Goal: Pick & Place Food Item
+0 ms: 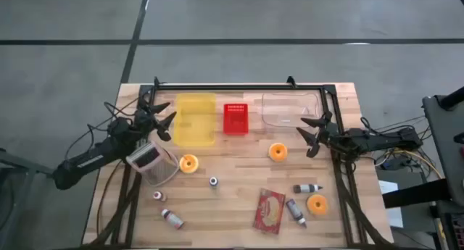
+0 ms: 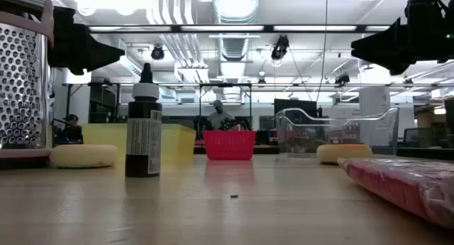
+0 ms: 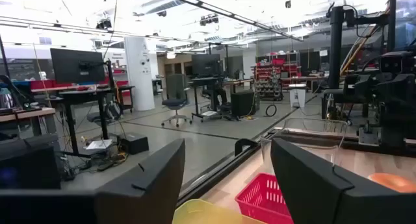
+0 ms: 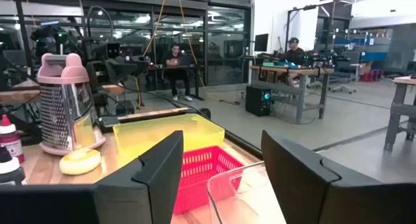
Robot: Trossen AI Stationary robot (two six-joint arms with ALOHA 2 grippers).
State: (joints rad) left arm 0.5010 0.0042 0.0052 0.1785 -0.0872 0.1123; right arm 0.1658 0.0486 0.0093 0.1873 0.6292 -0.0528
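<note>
The left tool point(image 1: 165, 116) hangs above the surface's point(image 1: 232, 206) far left part, its fingers spread apart and empty, just beside the near-left edge of the yellow bin point(image 1: 196, 119). A metal box grater point(image 1: 151, 160) with a pink top stands upright close below that arm. The right tool point(image 1: 309, 138) hovers at the far right, fingers apart with nothing between them, at the near edge of the clear plastic container point(image 1: 290, 110). An orange-and-yellow donut point(image 1: 278, 151) lies on the wood just beside it, toward the middle.

Between the yellow bin and the clear container stands a small red basket point(image 1: 235, 118). A second donut point(image 1: 188, 163) rests near the grater, and a third point(image 1: 317, 203) sits near the right front, well apart from both tools. A small dark dropper bottle point(image 1: 214, 181) stands upright near the middle. Toward the front right lie a red packet point(image 1: 269, 211) and two brown tubes, one point(image 1: 308, 188) behind the third donut and one point(image 1: 296, 211) beside the packet. Two little bottles point(image 1: 172, 219) sit at the front left. In the right wrist view, people sit at desks point(image 4: 175, 62) in the room beyond.
</note>
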